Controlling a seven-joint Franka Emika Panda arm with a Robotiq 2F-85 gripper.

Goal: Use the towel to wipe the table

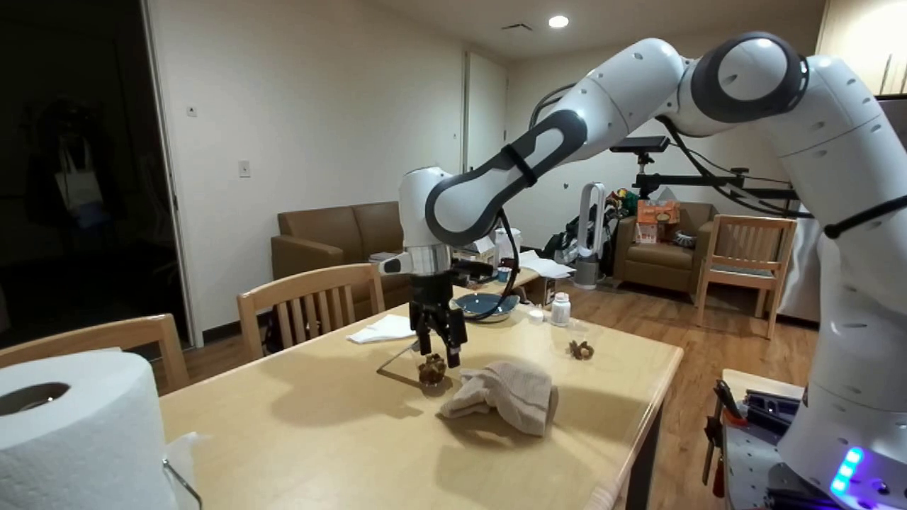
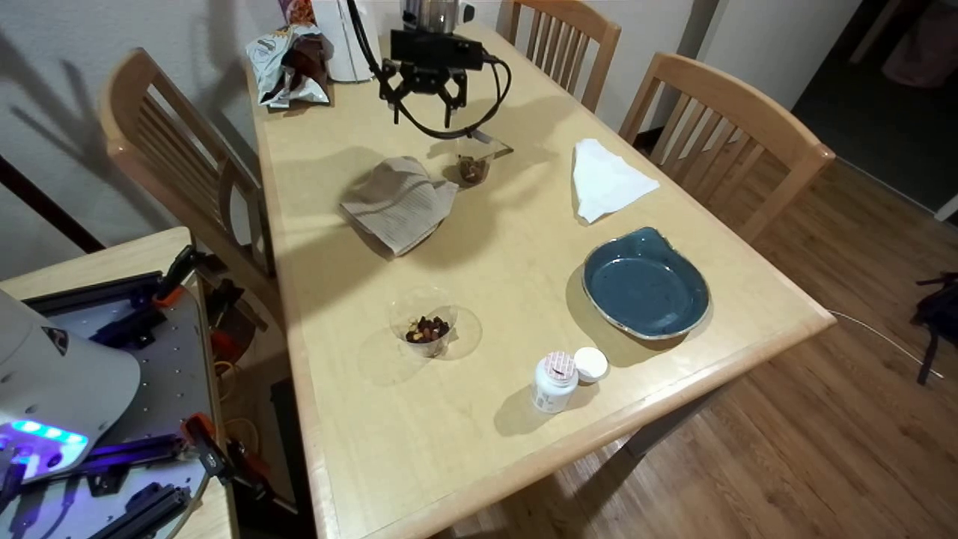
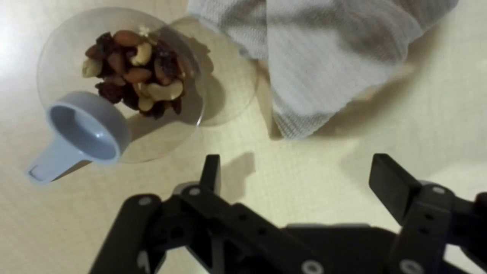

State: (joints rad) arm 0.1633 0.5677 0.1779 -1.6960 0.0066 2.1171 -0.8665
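Black and spread wide, the gripper (image 3: 298,175) hangs above the pale wooden table (image 2: 516,299). Near its tips, yet apart from them, the rumpled grey-beige towel (image 3: 323,64) lies on the table. Also near them, just beside the towel, stands a clear cup (image 3: 59,66) of nuts (image 3: 140,72), its outline overlapped by a grey-blue scoop (image 3: 85,127) in the wrist view. Farther from the gripper, in both exterior views, are a white paper sheet (image 2: 610,180), a blue bowl (image 2: 647,292), a second cup (image 2: 412,305) of nuts and a white bottle (image 2: 554,389).
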